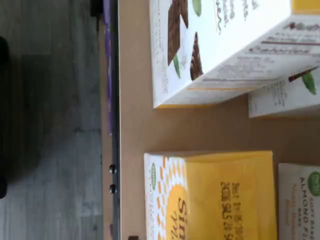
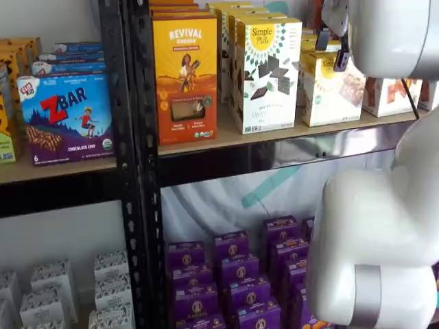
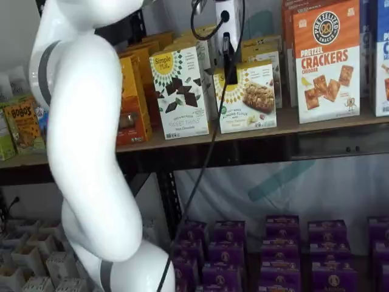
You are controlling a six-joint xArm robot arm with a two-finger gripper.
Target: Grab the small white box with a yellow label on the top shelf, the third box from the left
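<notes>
On top shelf (image 3: 285,125), small white box (image 3: 248,97) near front rail; claw (image 3: 230,64) above, grip state unclear.

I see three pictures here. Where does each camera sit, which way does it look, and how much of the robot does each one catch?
Wrist view: rides on the arm, looking down at the small white box and the top shelf; no robot part shows.
Shelf view: faces the rack from the front; white arm at right.
Shelf view: faces the rack at an angle; the arm at left, the gripper before the box.
Shared: both shelf views show the small white box, the chocolate carton and purple boxes.
</notes>
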